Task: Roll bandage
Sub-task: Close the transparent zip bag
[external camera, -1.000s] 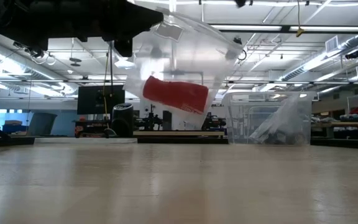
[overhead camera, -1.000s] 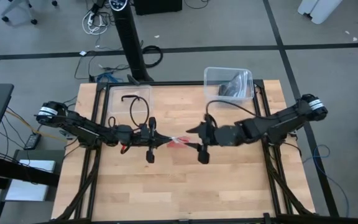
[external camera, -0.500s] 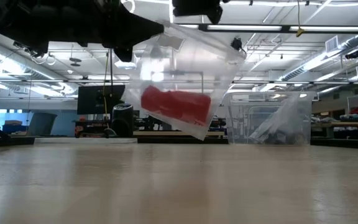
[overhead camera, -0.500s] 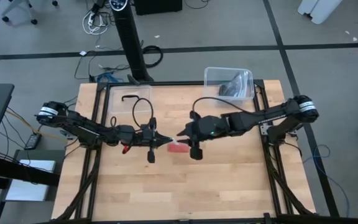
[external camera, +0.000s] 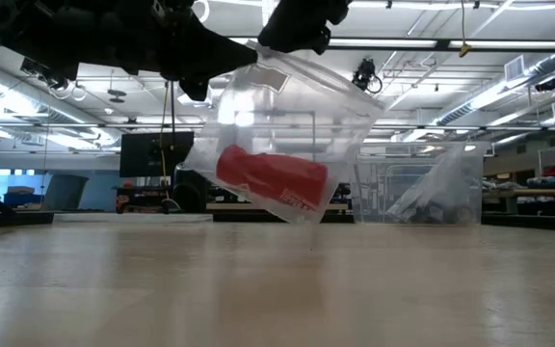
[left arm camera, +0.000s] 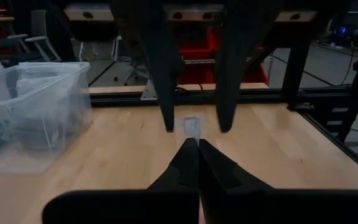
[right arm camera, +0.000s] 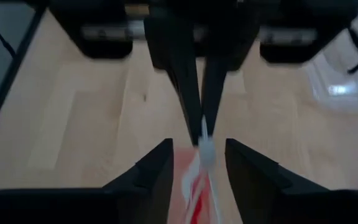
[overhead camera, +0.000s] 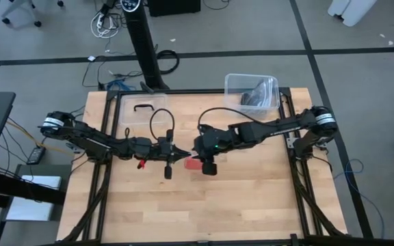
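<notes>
Wooden bench [overhead camera: 183,205] planks fill the middle of the high view, with grey floor around them and an open workshop hall showing behind in the low view.

Judged from this, the task has barely begun: the bandage [external camera: 272,178] is a stubby red roll inside a clear plastic bag [external camera: 287,125], hanging above the bench near the centre of the low frame, not touching the wood. It has yet to come out of the bag, and any rolling is still ahead.

Its long axis lies nearly level, running left to right in the low view with the right end dipping a little toward the bag's bottom corner.

Outward from it, the left tool [overhead camera: 177,155] has its fingers closed flat on the bag's top edge, at centre-left of the high frame. The right tool [right arm camera: 199,163] sits just beside it, facing it; its fingers stand apart on either side of the bag's edge, and whether they press the plastic cannot be told.

A clear plastic bin [overhead camera: 251,93] with dark contents stands well apart at the upper right of the bench.
</notes>
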`<action>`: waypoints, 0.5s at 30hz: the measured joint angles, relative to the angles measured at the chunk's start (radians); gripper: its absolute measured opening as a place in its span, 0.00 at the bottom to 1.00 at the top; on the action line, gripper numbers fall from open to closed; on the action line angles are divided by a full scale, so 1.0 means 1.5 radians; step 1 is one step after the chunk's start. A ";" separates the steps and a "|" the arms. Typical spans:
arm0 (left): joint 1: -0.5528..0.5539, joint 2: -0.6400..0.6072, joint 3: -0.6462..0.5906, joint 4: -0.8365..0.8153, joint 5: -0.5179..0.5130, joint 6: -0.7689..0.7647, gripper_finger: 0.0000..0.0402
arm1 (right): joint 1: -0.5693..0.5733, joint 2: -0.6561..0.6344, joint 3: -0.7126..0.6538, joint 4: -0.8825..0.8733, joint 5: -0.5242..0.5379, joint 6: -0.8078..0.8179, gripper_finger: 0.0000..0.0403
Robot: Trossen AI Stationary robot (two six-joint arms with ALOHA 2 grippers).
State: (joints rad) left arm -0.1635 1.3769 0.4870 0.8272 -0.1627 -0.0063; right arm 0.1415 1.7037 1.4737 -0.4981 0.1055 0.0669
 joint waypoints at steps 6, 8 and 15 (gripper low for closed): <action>0.000 0.000 0.000 -0.001 0.000 0.001 0.00 | -0.002 0.005 0.000 0.004 -0.009 -0.010 0.15; 0.000 0.000 0.000 -0.004 0.002 0.001 0.00 | -0.002 0.006 0.000 0.004 -0.007 -0.020 0.06; 0.000 0.000 -0.001 -0.002 -0.003 0.000 0.00 | -0.002 0.006 0.000 -0.010 0.004 -0.014 0.05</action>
State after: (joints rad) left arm -0.1635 1.3771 0.4862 0.8242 -0.1677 -0.0061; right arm 0.1383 1.7134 1.4741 -0.5136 0.1111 0.0455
